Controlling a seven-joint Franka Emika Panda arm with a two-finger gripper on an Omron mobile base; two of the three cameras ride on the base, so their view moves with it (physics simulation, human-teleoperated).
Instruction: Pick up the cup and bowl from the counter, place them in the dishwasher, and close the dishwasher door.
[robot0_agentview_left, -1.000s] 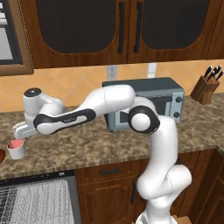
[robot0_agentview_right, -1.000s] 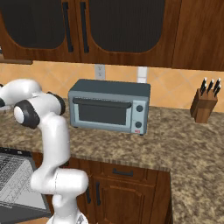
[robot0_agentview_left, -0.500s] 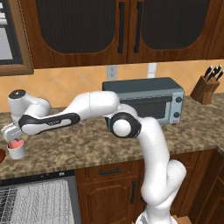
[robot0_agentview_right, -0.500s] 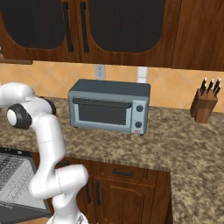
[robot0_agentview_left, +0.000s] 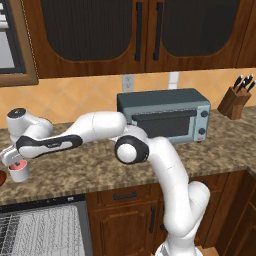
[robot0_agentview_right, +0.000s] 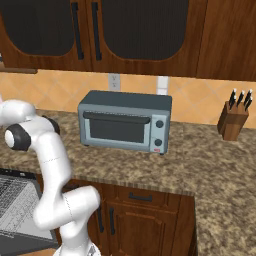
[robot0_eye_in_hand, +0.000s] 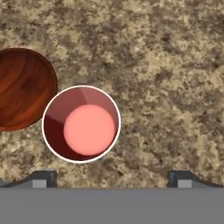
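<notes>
Gripper (robot0_eye_in_hand: 112, 178) spread wide over cup (robot0_eye_in_hand: 81, 124) — bowl (robot0_eye_in_hand: 24, 89) just beside.

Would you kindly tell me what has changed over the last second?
The arm swung further left along the counter, bringing the pincer from beside the cup to directly above it. The pincer is open and has not gripped anything. The cup, the bowl and the toaster oven stayed put.
</notes>
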